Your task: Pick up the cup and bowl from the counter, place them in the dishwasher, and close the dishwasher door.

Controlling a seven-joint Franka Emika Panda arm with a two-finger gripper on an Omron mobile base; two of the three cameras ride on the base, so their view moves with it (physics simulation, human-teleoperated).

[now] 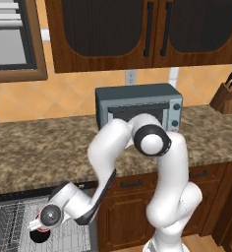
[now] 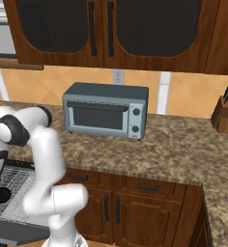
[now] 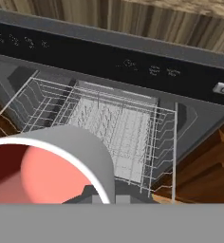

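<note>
The light grey cup (image 3: 61,161) with its pinkish-red inside looms at the lower left of the hand view, held over the white wire rack (image 3: 118,128) of the open dishwasher. From the left base, my gripper (image 1: 41,222) hangs low over the rack, shut on the cup (image 1: 35,225). The black bowl (image 1: 39,235) lies in the rack just below it, and it shows again as a dark round bowl (image 2: 1,195) from the right base. The black control strip (image 3: 109,52) runs above the rack. The dark grey dishwasher door (image 2: 17,233) lies folded down. My fingertips show at the cup's wall.
The speckled granite counter (image 1: 39,147) carries a grey-blue toaster oven (image 1: 137,106) and a knife block (image 1: 226,96) at the far right. Brown cabinet doors (image 2: 135,207) stand to the right of the dishwasher, and wall cabinets (image 2: 111,29) hang above.
</note>
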